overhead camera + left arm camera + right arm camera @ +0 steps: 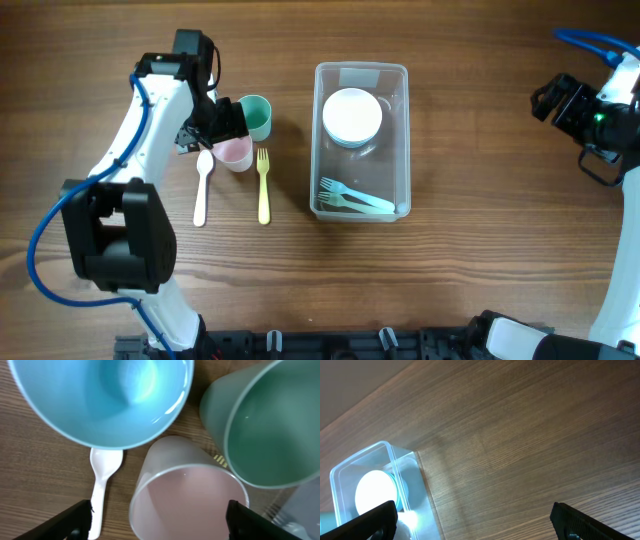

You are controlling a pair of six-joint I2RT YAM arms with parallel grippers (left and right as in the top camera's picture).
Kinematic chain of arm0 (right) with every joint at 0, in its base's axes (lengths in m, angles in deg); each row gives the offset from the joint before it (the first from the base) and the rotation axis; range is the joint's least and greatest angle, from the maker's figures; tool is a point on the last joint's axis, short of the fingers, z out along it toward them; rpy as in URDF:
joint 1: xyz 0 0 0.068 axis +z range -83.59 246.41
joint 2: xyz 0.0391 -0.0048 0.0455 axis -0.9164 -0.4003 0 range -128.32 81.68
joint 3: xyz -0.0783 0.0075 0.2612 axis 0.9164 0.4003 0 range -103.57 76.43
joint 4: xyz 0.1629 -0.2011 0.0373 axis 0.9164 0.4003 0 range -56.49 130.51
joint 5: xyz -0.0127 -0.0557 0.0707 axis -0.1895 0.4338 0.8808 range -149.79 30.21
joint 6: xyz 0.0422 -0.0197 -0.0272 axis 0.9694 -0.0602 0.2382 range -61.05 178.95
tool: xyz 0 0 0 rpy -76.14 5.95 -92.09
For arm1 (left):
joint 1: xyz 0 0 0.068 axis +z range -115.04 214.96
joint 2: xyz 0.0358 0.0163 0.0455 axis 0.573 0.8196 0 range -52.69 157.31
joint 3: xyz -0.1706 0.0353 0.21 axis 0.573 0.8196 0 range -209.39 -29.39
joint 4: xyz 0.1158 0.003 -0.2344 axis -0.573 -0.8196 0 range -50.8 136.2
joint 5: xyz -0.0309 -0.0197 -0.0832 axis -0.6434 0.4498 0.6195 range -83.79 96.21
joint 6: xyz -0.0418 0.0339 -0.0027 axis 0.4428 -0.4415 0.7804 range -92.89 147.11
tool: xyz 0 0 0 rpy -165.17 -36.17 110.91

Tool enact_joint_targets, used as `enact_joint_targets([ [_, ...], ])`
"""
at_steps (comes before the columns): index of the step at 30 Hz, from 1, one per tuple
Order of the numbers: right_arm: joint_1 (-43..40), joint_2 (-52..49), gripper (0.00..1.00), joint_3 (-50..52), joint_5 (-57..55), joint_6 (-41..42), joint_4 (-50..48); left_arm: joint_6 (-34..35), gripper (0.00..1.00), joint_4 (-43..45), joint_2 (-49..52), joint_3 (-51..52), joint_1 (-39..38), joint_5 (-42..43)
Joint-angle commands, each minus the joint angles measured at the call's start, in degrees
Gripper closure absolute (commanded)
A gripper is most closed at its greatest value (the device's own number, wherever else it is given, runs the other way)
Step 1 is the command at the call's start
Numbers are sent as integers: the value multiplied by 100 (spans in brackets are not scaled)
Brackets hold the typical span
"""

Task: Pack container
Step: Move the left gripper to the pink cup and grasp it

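The clear rectangular container (361, 140) stands at the table's middle, holding a white bowl (352, 116) stacked on a blue one and two light blue forks (355, 198). It also shows in the right wrist view (370, 485). My left gripper (160, 522) is open, its fingers either side of a pink cup (187, 497) (236, 153). A green cup (265, 425) (257, 116) stands beside it. A blue bowl (102, 395) is close above, hidden under the arm in the overhead view. My right gripper (475, 520) is open and empty at the far right.
A white spoon (202, 188) (102, 480) and a yellow fork (264, 186) lie on the wood left of the container. The right arm (600, 115) hovers near the table's right edge.
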Motion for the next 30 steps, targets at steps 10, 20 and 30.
enact_joint_targets([
  [10,-7,-28,0,26,13,85,-7,87,22,-131,94,13,389,-457],
  [20,-7,-28,0,26,11,85,-4,-299,41,98,297,13,354,-225],
  [30,-7,-28,0,26,13,85,-7,-468,38,468,297,699,59,162],
])
